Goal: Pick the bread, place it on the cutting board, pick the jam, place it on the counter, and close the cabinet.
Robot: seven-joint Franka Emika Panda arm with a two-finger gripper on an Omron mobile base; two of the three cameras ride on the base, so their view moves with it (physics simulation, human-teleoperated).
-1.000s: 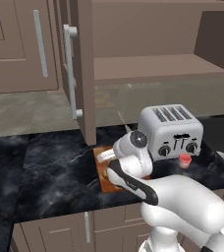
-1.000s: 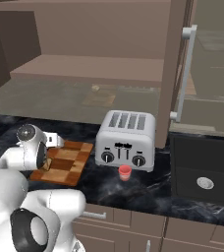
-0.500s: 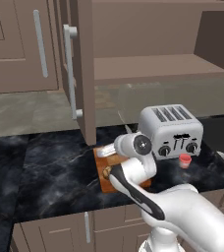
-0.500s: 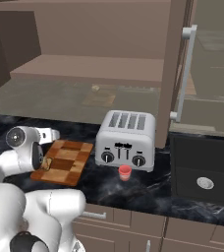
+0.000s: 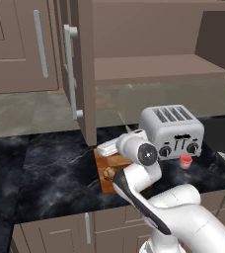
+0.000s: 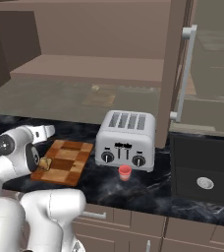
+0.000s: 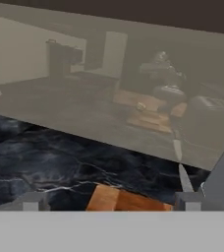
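Observation:
The bread (image 5: pixel 108 173) (image 6: pixel 46 163) lies on the near end of the checkered cutting board (image 5: pixel 115 160) (image 6: pixel 67 156), on the black counter (image 5: pixel 45 168) left of the toaster. My gripper (image 5: pixel 102 147) (image 6: pixel 49 130) (image 7: pixel 109 202) hovers just above the board, open and empty, facing the back wall. In the hand view a corner of the cutting board (image 7: pixel 119 199) shows between the spread fingertips (image 7: pixel 33 200). The jam (image 5: pixel 185 161) (image 6: pixel 125 172) stands on the counter in front of the toaster. The cabinet door (image 5: pixel 80 74) (image 6: pixel 175 69) hangs open above.
A silver toaster (image 5: pixel 171 131) (image 6: pixel 127 139) stands right of the board. A dark sink (image 6: pixel 205 170) is set in the counter further right. The open door's lower edge hangs over the back of the counter, close behind my hand. Closed cabinet doors (image 5: pixel 16 44) are on the left.
My hand has risen off the cutting board and tipped up toward the back wall. The bread stays on the board; the jaws remain wide.

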